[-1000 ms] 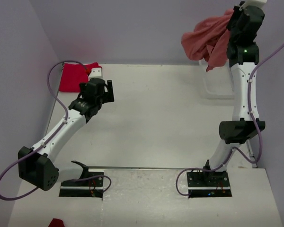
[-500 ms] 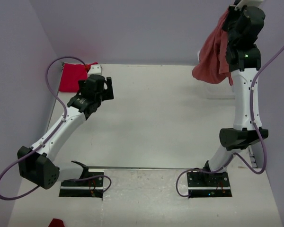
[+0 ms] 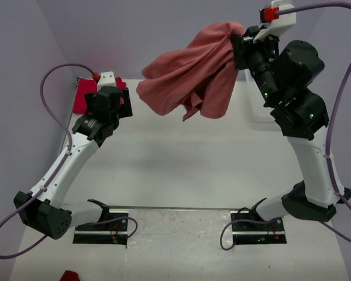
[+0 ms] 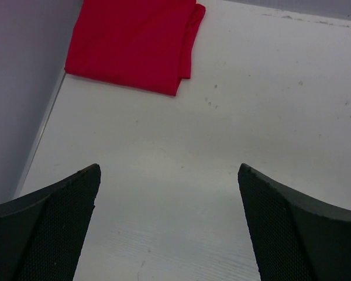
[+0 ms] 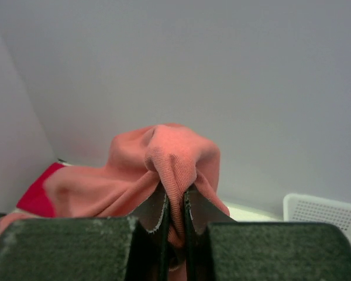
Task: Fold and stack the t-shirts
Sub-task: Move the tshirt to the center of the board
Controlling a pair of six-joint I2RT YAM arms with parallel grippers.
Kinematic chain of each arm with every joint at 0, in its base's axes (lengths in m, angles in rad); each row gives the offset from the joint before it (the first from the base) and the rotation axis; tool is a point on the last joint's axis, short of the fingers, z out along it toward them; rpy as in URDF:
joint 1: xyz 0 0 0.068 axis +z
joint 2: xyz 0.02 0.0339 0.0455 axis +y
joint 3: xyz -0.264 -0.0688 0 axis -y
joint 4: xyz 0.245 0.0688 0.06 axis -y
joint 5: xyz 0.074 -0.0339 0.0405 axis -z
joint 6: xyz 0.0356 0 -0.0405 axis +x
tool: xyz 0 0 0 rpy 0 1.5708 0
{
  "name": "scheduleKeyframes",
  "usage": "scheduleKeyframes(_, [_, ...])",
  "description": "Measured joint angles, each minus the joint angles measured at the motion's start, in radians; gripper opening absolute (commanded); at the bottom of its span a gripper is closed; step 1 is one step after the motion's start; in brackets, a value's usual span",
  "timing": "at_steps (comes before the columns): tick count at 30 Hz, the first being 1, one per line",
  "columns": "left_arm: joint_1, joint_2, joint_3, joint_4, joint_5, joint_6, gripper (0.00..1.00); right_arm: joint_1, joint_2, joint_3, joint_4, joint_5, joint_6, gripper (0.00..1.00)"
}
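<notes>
Right pincer [image 5: 174, 205] pinches the pink tee [image 3: 187, 79], which hangs over the worktop's [image 3: 181, 158] back, apparently clear of it. Left pincer [image 4: 168, 171], spread wide, hovers near the folded red tee [image 4: 131, 41] in the worktop's far-left corner.

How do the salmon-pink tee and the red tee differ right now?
The dusty salmon-pink cloth t-shirt hangs bunched in the air; the bright red cloth t-shirt lies folded flat at the far left corner of the white table. The pink one is pinched in the shut right gripper; nothing touches the red one. Both are cloth.
</notes>
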Motion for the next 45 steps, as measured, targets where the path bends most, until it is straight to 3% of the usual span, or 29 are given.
scheduleKeyframes(5, [0.000, -0.053, 0.032, -0.052, -0.044, 0.017, 1.00, 0.111, -0.148, -0.115, -0.047, 0.021, 0.052, 0.00])
scheduleKeyframes(11, [0.000, -0.146, 0.080, -0.090, -0.056, 0.033, 1.00, 0.122, -0.285, -0.411, -0.085, -0.011, 0.150, 0.00])
scheduleKeyframes(14, [0.000, -0.175, 0.082, -0.088, -0.005, 0.037, 1.00, 0.122, -0.291, -0.561, -0.093, -0.021, 0.178, 0.00])
scheduleKeyframes(18, [0.001, -0.195, 0.024, -0.044, 0.166, 0.043, 1.00, 0.121, -0.221, -0.716, -0.119, -0.031, 0.199, 0.00])
scheduleKeyframes(24, [0.001, -0.182, -0.085, -0.016, 0.349, 0.033, 1.00, 0.137, -0.172, -0.735, -0.131, -0.054, 0.222, 0.00])
scheduleKeyframes(34, [0.001, -0.193, -0.088, -0.011, 0.363, 0.036, 1.00, 0.352, -0.197, -0.588, -0.191, -0.047, 0.233, 0.00])
scheduleKeyframes(38, [0.001, -0.208, -0.088, -0.011, 0.373, 0.035, 1.00, 0.352, -0.216, -0.583, -0.192, -0.049, 0.232, 0.00])
scheduleKeyframes(41, [0.001, -0.216, -0.088, -0.011, 0.387, 0.035, 1.00, 0.287, -0.180, -0.583, -0.177, -0.067, 0.222, 0.00])
scheduleKeyframes(42, [0.001, -0.217, -0.088, -0.011, 0.389, 0.035, 1.00, 0.254, -0.156, -0.584, -0.162, -0.086, 0.218, 0.03])
scheduleKeyframes(43, [0.001, -0.216, -0.088, -0.011, 0.393, 0.035, 1.00, 0.217, -0.122, -0.585, -0.145, -0.101, 0.211, 0.37])
scheduleKeyframes(44, [0.001, -0.216, -0.089, -0.011, 0.396, 0.035, 1.00, 0.175, -0.082, -0.585, -0.123, -0.120, 0.207, 0.56])
scheduleKeyframes(45, [0.001, -0.215, -0.090, -0.011, 0.399, 0.035, 1.00, 0.135, -0.036, -0.585, -0.095, -0.139, 0.194, 0.81])
